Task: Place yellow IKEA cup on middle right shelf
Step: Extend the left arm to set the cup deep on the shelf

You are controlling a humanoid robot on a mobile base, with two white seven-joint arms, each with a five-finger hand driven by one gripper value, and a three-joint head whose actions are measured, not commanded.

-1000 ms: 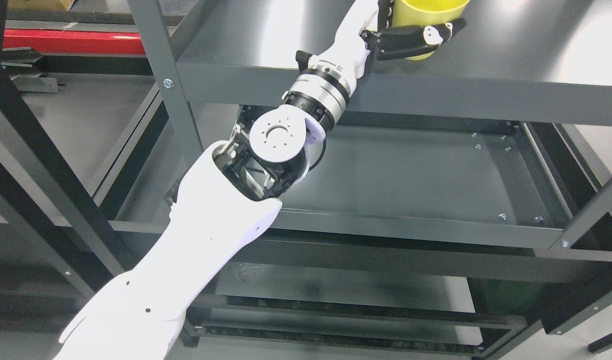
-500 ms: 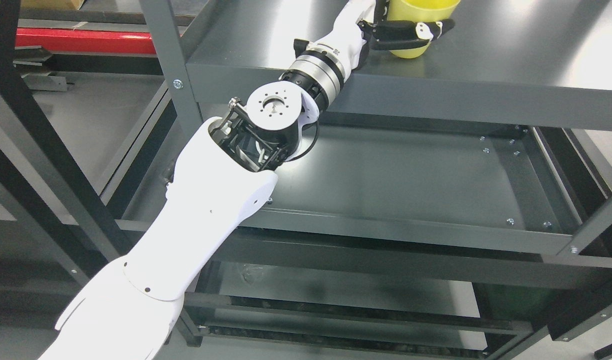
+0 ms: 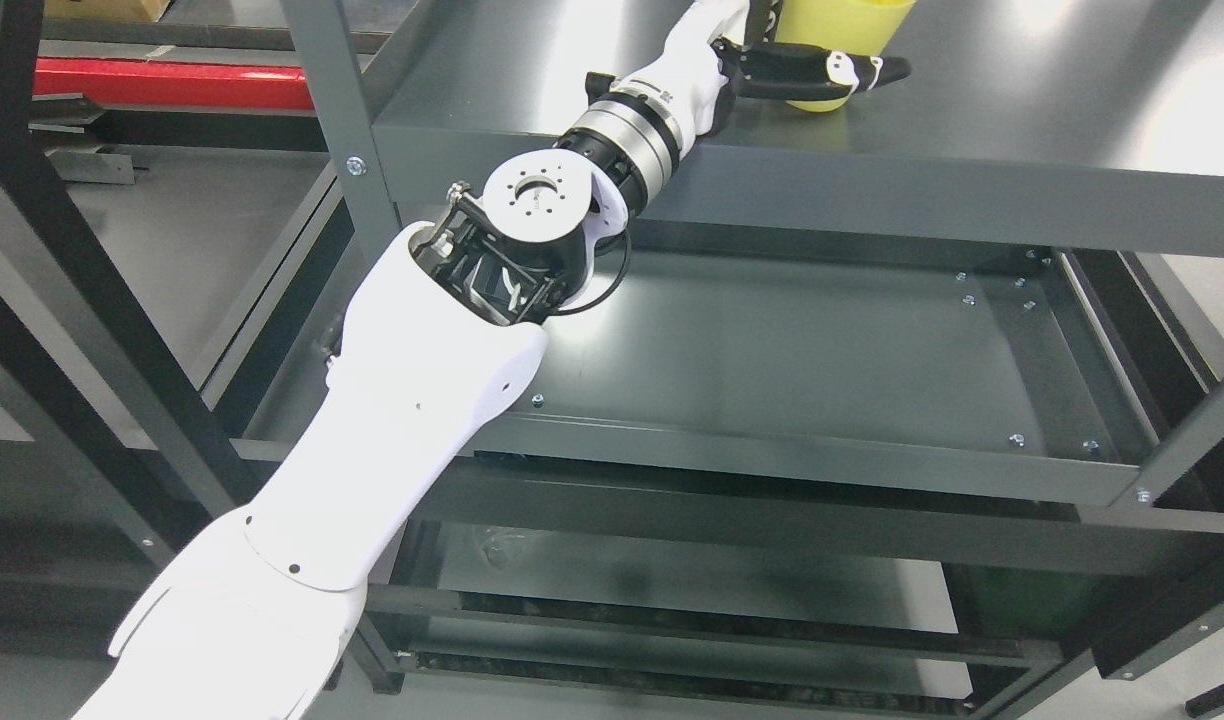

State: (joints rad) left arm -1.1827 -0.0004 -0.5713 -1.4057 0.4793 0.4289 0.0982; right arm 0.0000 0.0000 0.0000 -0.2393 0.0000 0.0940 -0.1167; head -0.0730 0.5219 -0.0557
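While the single yellow cup (image 3: 834, 38) is sitting at the top edge of the view, its upper part cut off by the frame, its base is resting on the dark grey shelf surface (image 3: 972, 110) of a metal rack. One robot hand, the left hand (image 3: 802, 60), is letting go of the cup: a black finger (image 3: 822, 75) with a white tip is still lying across the cup's front. Only this one arm is showing; the white left arm (image 3: 412, 400) is reaching up from the lower left, through a round silver joint (image 3: 537, 195), to the shelf.

Three shelf levels are showing in the rack: the one bearing the cup, a bare tray-like shelf below (image 3: 822, 350) with small bolts along its right side, and a lower shelf (image 3: 672, 580) partly in shadow. Grey upright posts (image 3: 342, 130) are framing the rack. Beyond it, a grey floor and one red beam (image 3: 162, 85) are lying at the upper left.

Compared with half a second earlier, the cup is sitting slightly higher in the view, and the finger is lying lower on it, near its base. The elbow joint is also sitting a little higher and further left.
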